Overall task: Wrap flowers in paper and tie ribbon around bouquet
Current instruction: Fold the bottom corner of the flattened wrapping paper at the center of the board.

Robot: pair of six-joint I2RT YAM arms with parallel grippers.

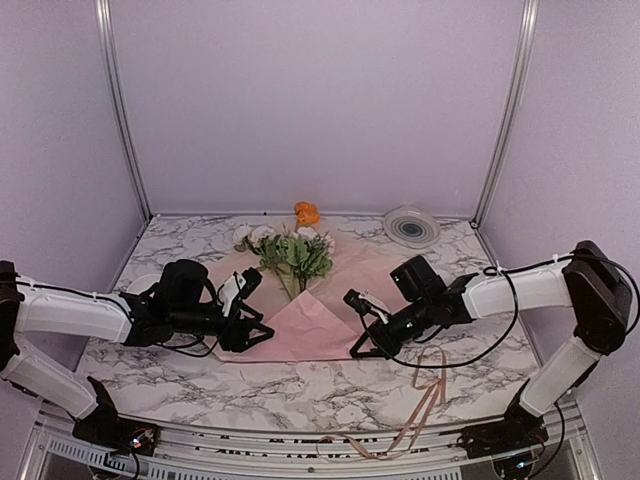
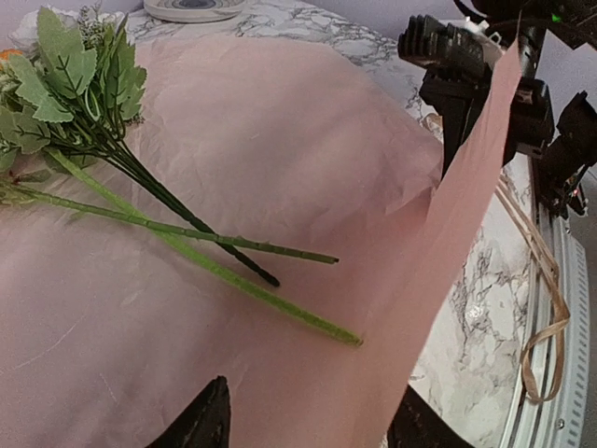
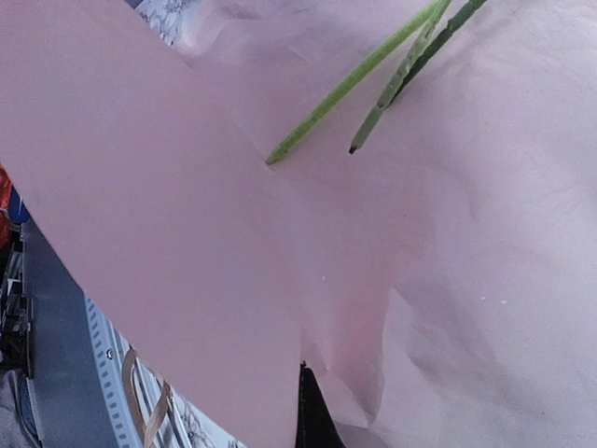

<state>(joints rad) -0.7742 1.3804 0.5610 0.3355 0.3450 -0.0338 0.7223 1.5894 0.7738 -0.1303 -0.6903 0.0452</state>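
Marble table (image 1: 300, 390), pink paper (image 1: 310, 325) spread flat at its centre between both arms. The flowers (image 1: 295, 255) lie on the paper's far part, heads away from the arms, stems (image 2: 233, 266) pointing toward the near edge. Right gripper (image 1: 360, 320) is clamped on the paper's near edge, lifting that flap upright. Left gripper (image 2: 312, 420) sits low over the paper's left side, jaws apart, gripping nothing. The ribbon (image 1: 425, 400) trails loose off the near right table edge. White disc (image 1: 410, 227) sits at the far right

A raised flap of the paper (image 2: 462, 215) blocks the way between both arms, the flowers (image 2: 84, 84) lying just beyond it
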